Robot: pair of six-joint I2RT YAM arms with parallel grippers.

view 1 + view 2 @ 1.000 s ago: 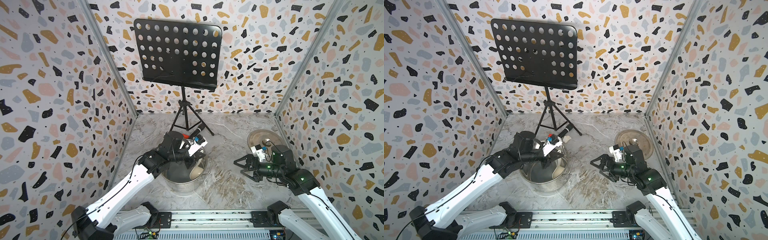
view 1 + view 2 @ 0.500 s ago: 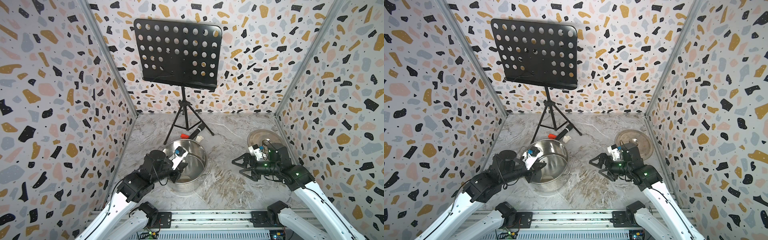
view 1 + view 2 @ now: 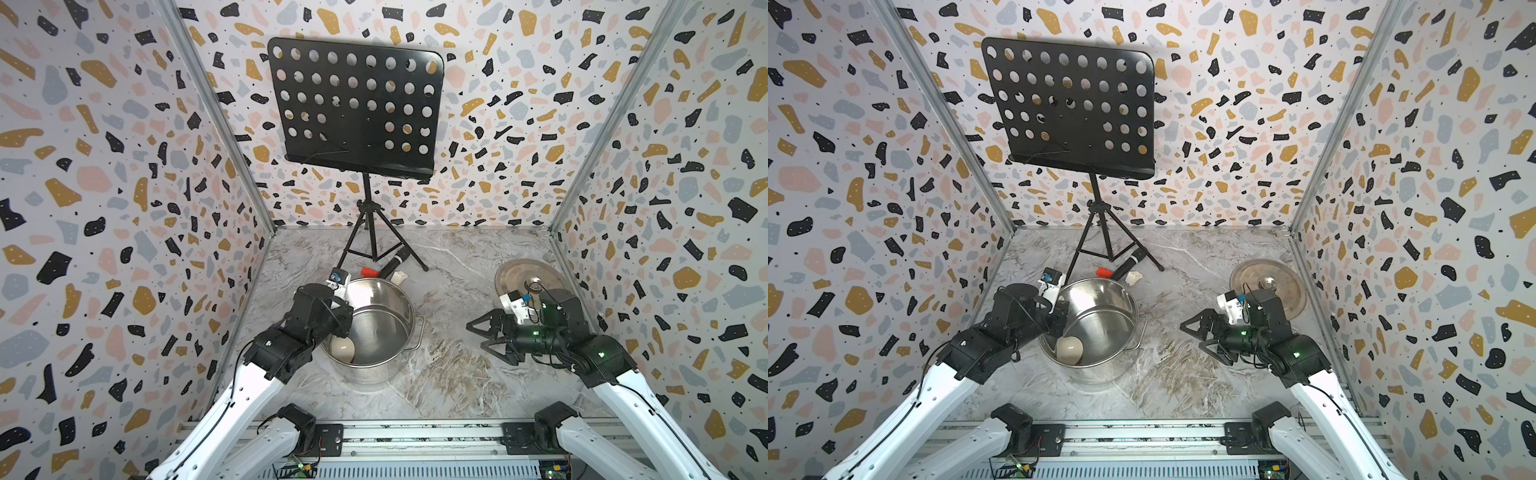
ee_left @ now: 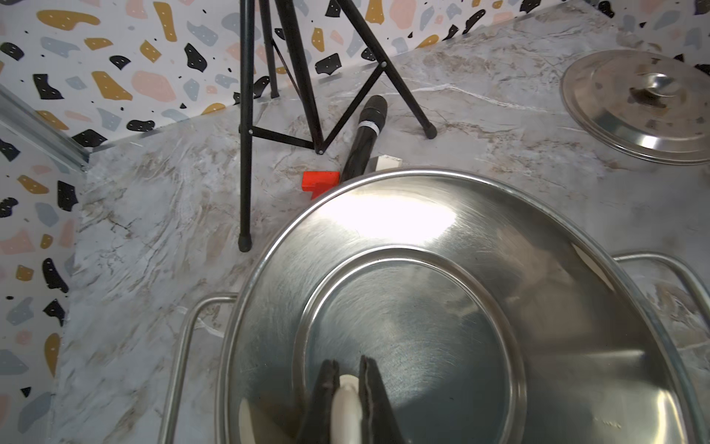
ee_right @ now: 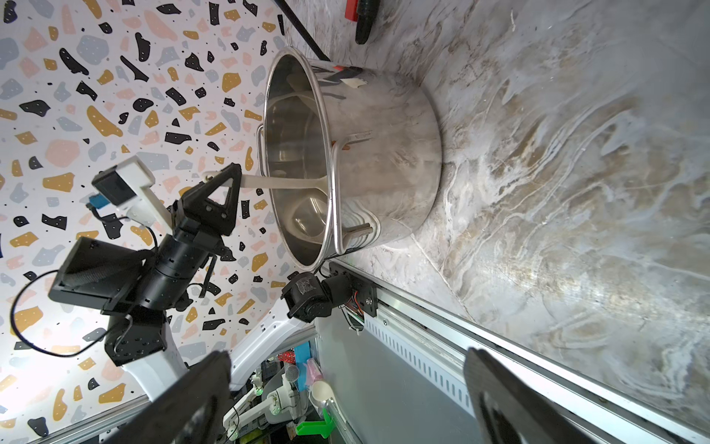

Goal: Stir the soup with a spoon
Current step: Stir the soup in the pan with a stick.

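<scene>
**Stirring under way: spoon in pot, left arm working**

The left gripper (image 4: 347, 374) is clamped tight on the thin handle of the spoon (image 3: 1070, 348). The handle slopes down over the rim. The round bowl sits low inside the pot (image 3: 386, 365), against the wall on the left arm's side. The right gripper (image 3: 478, 336) has its jaws spread wide and holds nothing. It hovers over the table (image 3: 449, 374), well apart from the pot.

To do this step well, as a judgement:
- Sweep the bowl in a round path over the pot floor.
- Keep the handle off the rim. Nothing steadies the pot, so a push there could slide or tip it.
- The slim handle may twist between the pads, so the strokes should be gentle.

Containers: 1 pot, open. No liquid is visible, only bare shiny steel and the spoon. The lid (image 3: 515, 274) lies flat on the table, knob up, near the right arm.
</scene>
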